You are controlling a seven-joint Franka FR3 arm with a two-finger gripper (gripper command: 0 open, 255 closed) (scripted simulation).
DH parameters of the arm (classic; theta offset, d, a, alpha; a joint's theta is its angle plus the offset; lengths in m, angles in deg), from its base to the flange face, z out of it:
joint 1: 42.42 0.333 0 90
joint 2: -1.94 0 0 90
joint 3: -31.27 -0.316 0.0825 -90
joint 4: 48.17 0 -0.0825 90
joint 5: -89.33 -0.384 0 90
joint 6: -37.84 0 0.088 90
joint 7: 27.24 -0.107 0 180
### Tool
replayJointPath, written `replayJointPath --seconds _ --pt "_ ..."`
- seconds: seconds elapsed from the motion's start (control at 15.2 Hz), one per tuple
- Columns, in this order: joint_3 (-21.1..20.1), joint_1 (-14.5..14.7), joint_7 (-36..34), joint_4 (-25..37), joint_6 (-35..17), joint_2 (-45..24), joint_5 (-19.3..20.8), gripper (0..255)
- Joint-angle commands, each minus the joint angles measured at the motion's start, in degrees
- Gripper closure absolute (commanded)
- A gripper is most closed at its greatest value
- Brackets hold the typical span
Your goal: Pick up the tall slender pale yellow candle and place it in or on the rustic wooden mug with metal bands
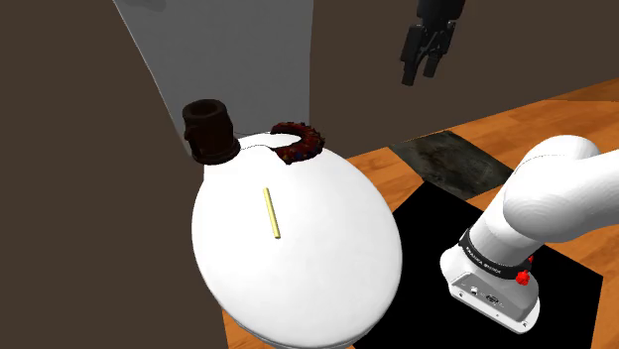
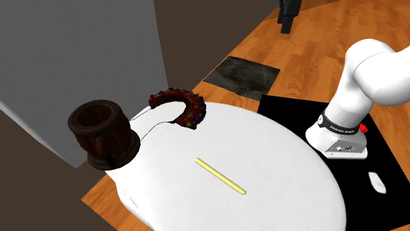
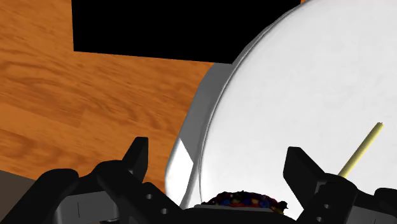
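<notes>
My gripper (image 1: 420, 74) hung high up with the fingers wide apart, holding nothing. The pale yellow candle (image 1: 271, 213) lay flat in the middle of the white round table (image 1: 298, 288), well apart from the dark wooden mug (image 1: 210, 129) by its edge.

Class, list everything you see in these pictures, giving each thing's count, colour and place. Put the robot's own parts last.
table: one, white, round, middle of the shoulder view
candle: one, pale yellow, lying flat near the table's middle
mug: one, dark brown, upright at the table's far rim
ring: one, dark with coloured specks, at the rim beside the mug
mat: one, dark and mottled, on the floor beyond the table
floor: one, orange-brown wood
wall: one, grey, behind the mug
stand: one, black, beside the table
arm: one, white, on the stand
gripper: one, black, open, high above the mat
</notes>
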State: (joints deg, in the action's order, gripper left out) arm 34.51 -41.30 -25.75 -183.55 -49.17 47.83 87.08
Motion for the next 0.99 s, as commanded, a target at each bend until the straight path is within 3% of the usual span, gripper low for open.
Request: replayJointPath --seconds 0.0,0.46,0.92 --pt "0.0 0.0 0.0 0.0 0.0 0.0 0.0 0" --pt "-9.5 1.37 -12.59 -11.28 -11.87 5.03 -7.13 0" --pt "-21.13 3.37 -25.34 -17.62 -26.02 3.31 -14.41 0"
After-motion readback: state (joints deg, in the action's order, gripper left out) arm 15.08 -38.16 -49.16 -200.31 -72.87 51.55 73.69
